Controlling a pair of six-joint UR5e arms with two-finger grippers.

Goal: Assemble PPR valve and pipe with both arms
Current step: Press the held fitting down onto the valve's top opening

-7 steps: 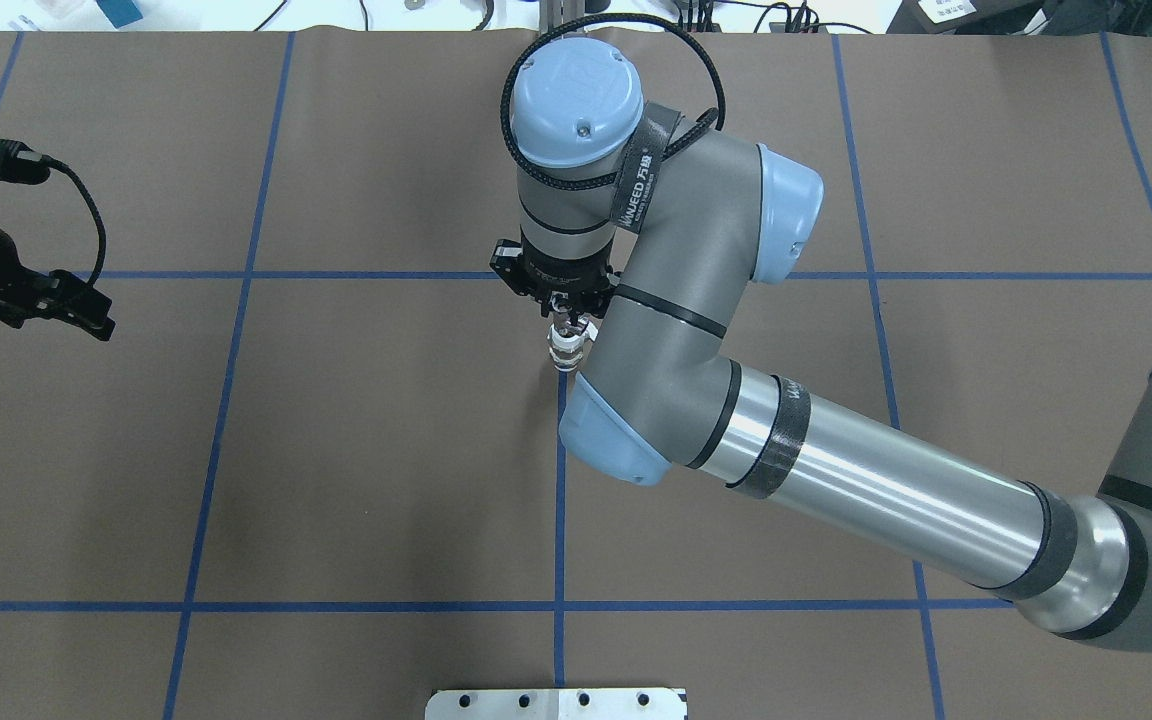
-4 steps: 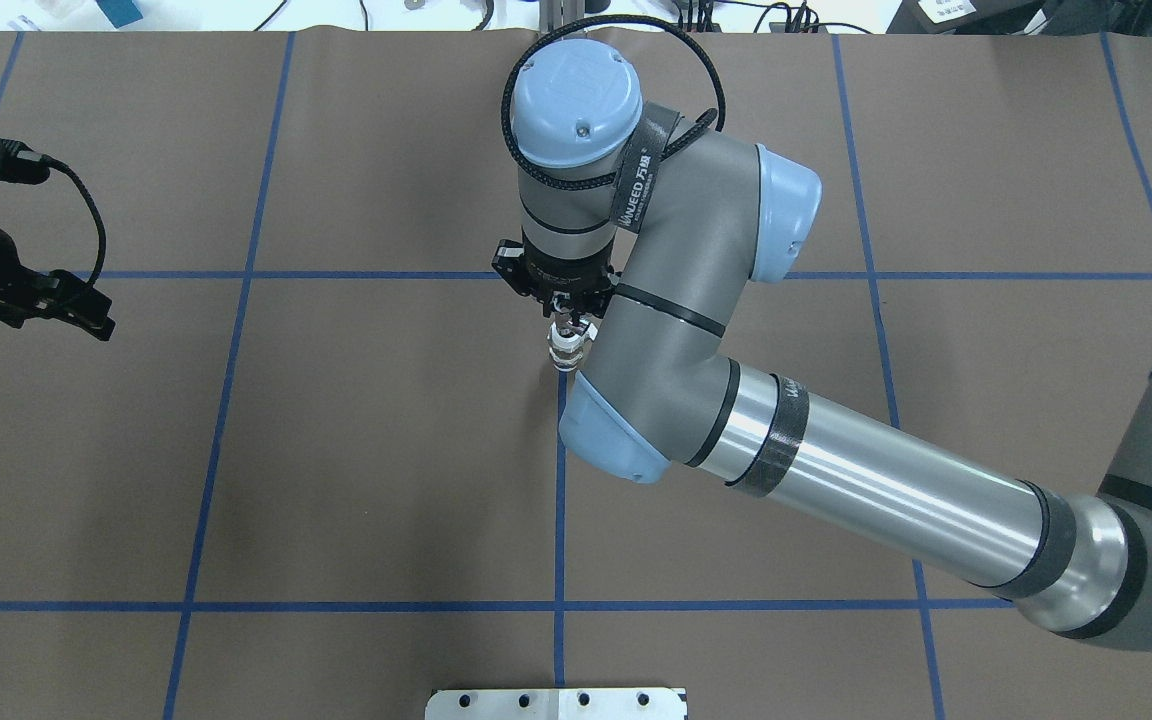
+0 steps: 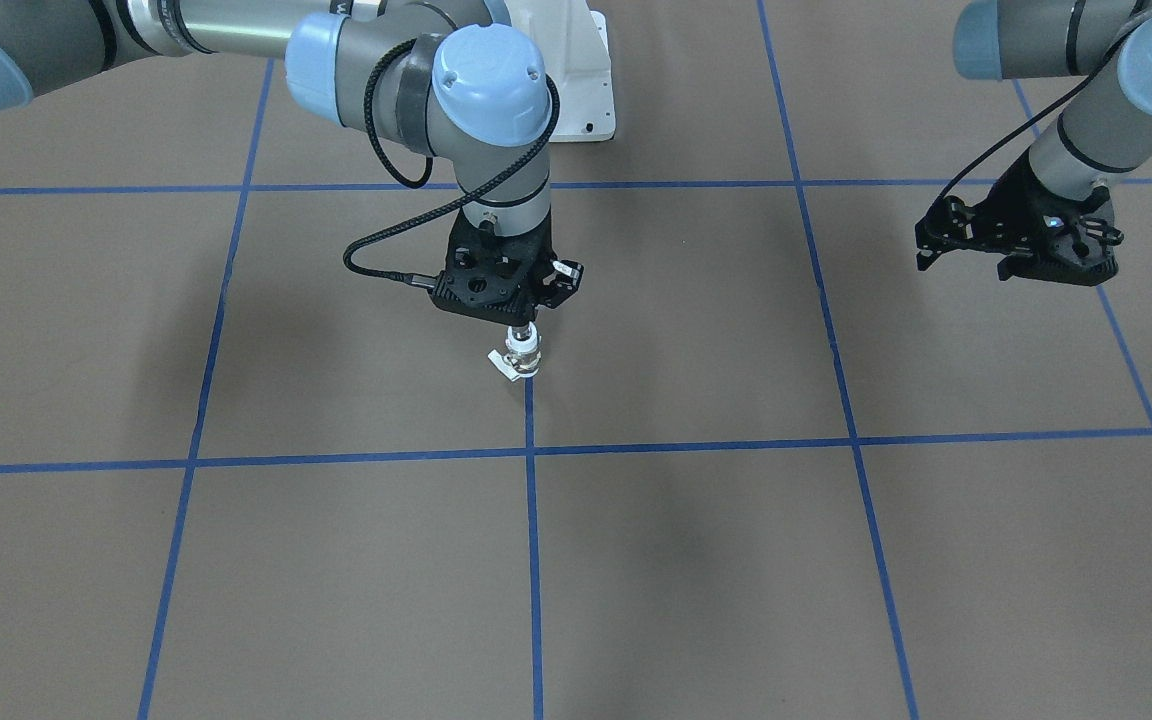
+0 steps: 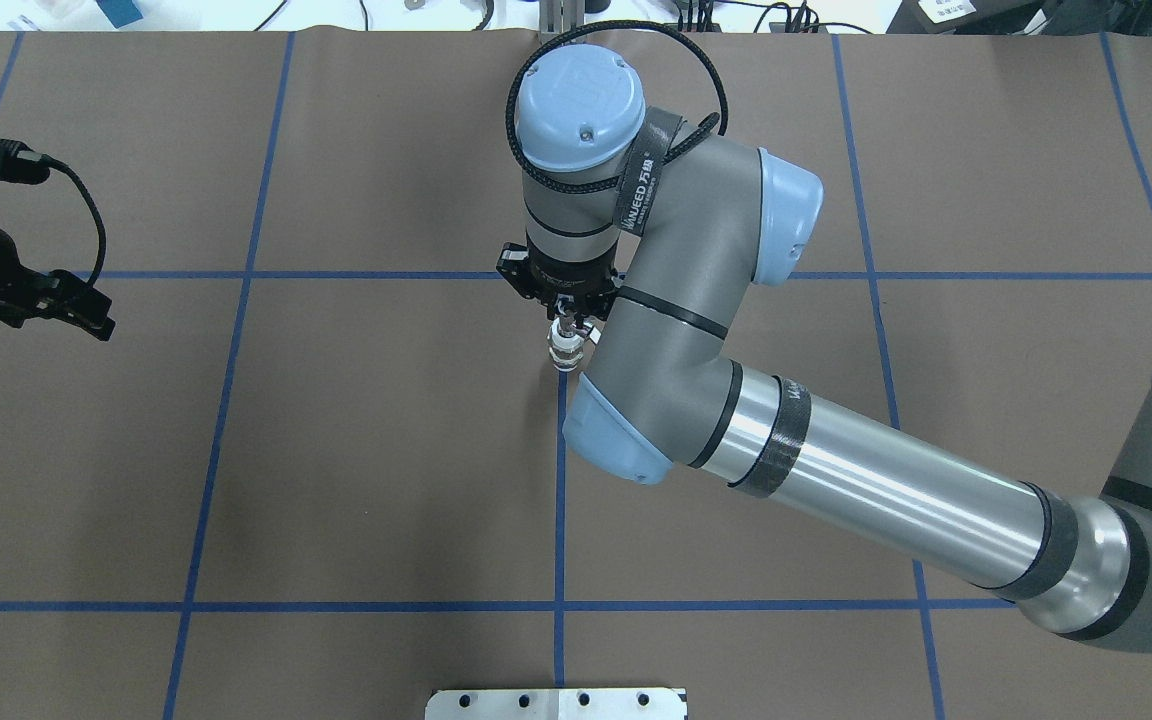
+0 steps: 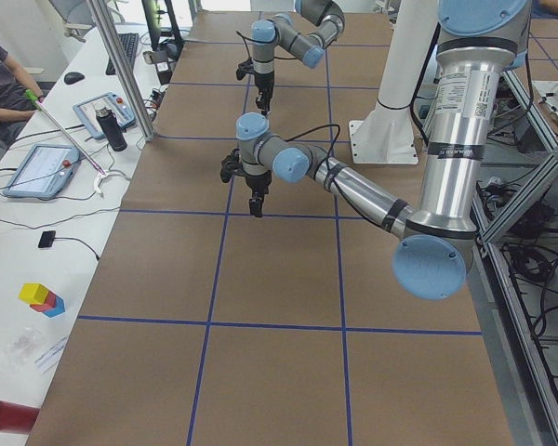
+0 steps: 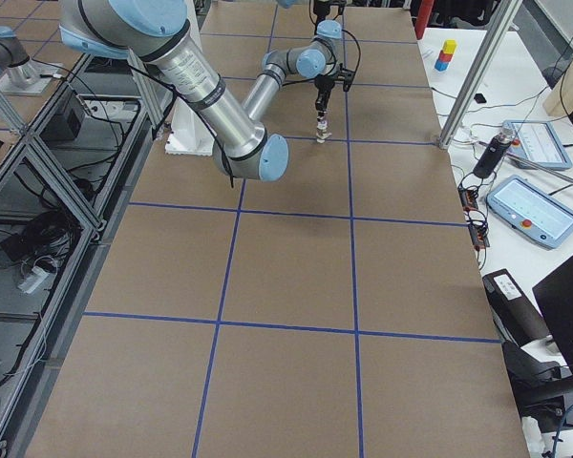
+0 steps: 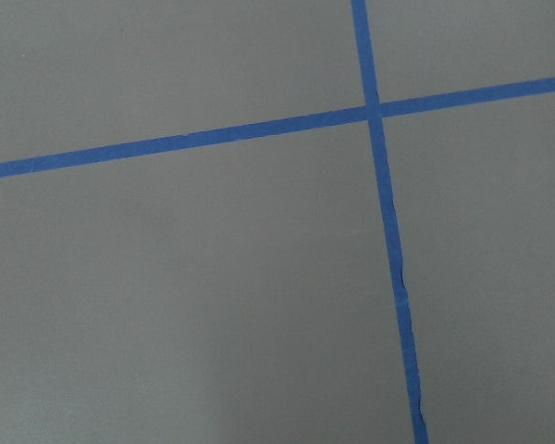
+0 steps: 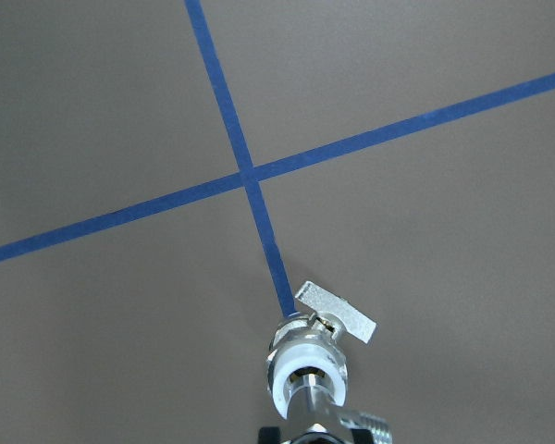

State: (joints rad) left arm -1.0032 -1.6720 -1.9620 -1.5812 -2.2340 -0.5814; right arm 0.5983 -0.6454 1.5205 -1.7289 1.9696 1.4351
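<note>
The PPR valve (image 3: 522, 358) stands upright at a blue tape line near the table's middle, its white lever tab (image 8: 338, 313) sticking out sideways. Whether its base touches the table I cannot tell. A silver pipe (image 8: 307, 385) sits in the valve's white upper end (image 8: 287, 368). My right gripper (image 3: 519, 335) points straight down and is shut on the pipe; it also shows in the overhead view (image 4: 565, 330) above the valve (image 4: 564, 354). My left gripper (image 3: 966, 268) hangs empty and looks open, far off by the table's left side (image 4: 86, 312).
Brown paper with a blue tape grid (image 7: 379, 111) covers the table. The white robot base plate (image 4: 556, 703) sits at the near edge. Tablets, a bottle and coloured blocks (image 5: 39, 297) lie on the side bench beyond the table. A person (image 5: 0, 74) sits there.
My right wrist has shifted very slightly; the valve stays in the same spot under the gripper. My left arm has not moved.
</note>
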